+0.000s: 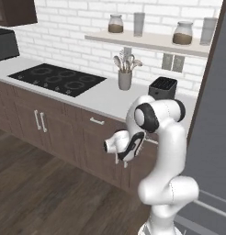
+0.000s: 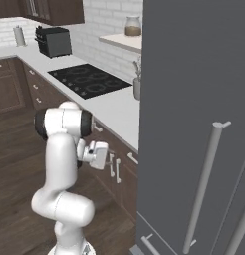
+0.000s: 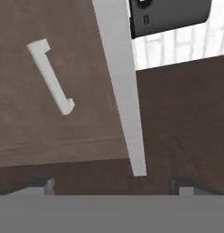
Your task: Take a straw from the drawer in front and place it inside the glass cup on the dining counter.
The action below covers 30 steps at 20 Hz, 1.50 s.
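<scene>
Dark brown wood drawer [image 1: 98, 123] sits shut under the counter [image 1: 101, 98] edge; silver bar handle [image 3: 51, 76] visible in hand view, up and left of the fingertips. Tool [image 3: 112, 184] spread wide, holding nothing, near but not touching. Straw presumably inside. Advice: centre jaws across bar, square approach, then pull straight.

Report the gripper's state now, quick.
Gripper: open, holding nothing; it faces the closed drawer and its handle.
</scene>
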Motion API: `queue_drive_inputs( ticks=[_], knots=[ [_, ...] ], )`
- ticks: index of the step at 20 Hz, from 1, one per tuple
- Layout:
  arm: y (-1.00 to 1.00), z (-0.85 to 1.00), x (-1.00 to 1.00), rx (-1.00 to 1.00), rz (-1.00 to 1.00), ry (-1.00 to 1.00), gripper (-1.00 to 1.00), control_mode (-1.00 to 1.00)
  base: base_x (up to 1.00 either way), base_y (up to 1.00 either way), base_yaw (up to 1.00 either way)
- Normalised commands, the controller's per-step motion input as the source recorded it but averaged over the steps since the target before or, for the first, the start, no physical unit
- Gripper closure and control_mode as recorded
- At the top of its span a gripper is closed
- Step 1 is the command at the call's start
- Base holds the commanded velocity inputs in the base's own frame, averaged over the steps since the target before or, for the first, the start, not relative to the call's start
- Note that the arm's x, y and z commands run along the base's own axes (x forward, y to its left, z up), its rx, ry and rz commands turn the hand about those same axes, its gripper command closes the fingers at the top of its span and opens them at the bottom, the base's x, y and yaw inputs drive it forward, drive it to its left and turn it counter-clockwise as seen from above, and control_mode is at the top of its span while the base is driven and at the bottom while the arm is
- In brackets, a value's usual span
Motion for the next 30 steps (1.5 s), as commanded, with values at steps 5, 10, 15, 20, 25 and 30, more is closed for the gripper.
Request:
queue_drive_inputs(
  ticks=[5,10,15,20,25,30],
  knots=[
    [-0.42,-0.29,0.41,-0.04,-0.04,0.0,-1.0,-1.0,0.0,0.0,0.0],
    [-0.35,-0.26,0.55,0.0,0.0,0.0,-1.0,-1.0,0.0,0.0,0.0],
    [-0.27,-0.33,0.52,0.0,0.0,0.0,-1.0,-1.0,0.0,0.0,0.0],
    [-0.26,-0.35,0.46,0.0,0.0,0.0,-1.0,-1.0,0.0,0.0,0.0],
    [-0.24,-0.27,0.21,0.0,0.01,0.0,-1.0,-1.0,0.0,0.0,0.0],
    [-0.3,-0.23,0.08,0.0,0.04,0.0,-1.0,-1.0,0.0,0.0,0.0]
  ],
)
